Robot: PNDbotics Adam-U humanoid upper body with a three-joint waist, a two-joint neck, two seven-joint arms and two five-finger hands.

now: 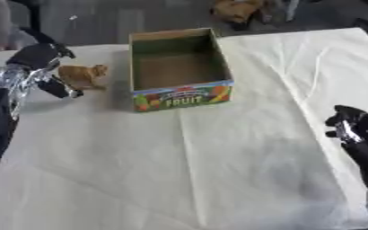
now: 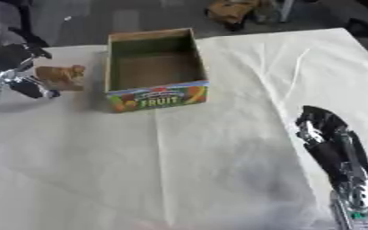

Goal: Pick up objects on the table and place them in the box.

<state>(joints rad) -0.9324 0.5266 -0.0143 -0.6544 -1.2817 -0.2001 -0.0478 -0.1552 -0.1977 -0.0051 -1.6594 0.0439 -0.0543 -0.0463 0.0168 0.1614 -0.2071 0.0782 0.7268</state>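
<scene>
Standing beside left hand (image 1: 42,67): small tan four-legged toy animal (image 1: 83,75).

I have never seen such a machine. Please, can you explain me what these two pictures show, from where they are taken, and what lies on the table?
Both pictures come from one stereo camera in a humanoid robot's head, looking down at the same moment. The black and silver shapes at the sides are its hands. The left hand is beside a small brown toy animal; its fingers bracket the toy, but I cannot tell if they hold it. The right hand rests idle at the lower right, holding nothing. On the pale tablecloth stands an open cardboard box marked FRUIT, which looks empty.
</scene>
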